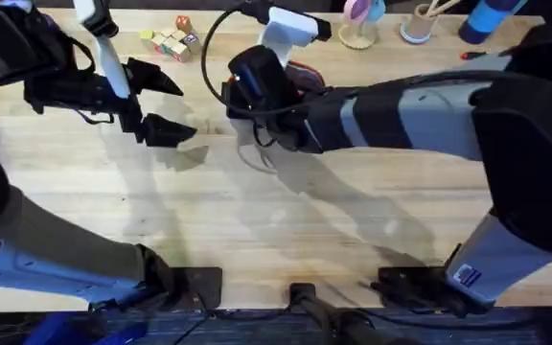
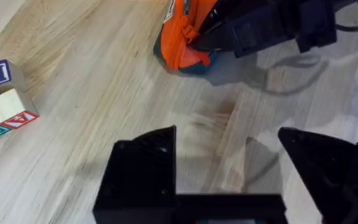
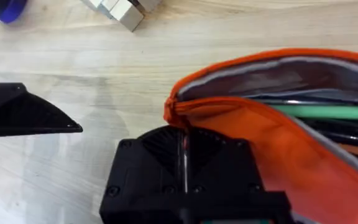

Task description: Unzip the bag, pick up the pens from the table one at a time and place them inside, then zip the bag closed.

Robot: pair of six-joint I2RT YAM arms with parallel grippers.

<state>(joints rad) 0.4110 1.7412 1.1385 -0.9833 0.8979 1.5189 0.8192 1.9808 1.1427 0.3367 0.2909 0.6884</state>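
Right claw [image 3: 185, 163] sits with its black fingers pressed together at the near end of the orange bag [image 3: 278, 124], where the zipper line runs out; the fingers seem to pinch the zipper pull, though the pull itself is hidden between them. In the right wrist view the bag lies open, its mouth gaping to show a grey lining. Inside lie a green pen [image 3: 325, 112] and some darker slim items too shadowed to name. In the overhead view the right arm reaches across the middle of the surface [image 1: 286, 220], and its claw [image 1: 241, 96] covers most of the bag [image 1: 305, 77], which shows as a small orange patch at the far middle of the wooden planks.

Left claw [image 1: 161, 105] hovers over the surface just to the left of the bag, its two black fingers spread apart with nothing between them. In the left wrist view those fingers [image 2: 145, 168] frame bare wood grain, with the orange bag [image 2: 188, 34] and its dark underside lying beyond them under the other arm's claw.

Lettered wooden blocks [image 1: 169, 40] are clustered near the far edge, behind the left claw. Cups and holders [image 1: 415, 21] stand along the far right edge.
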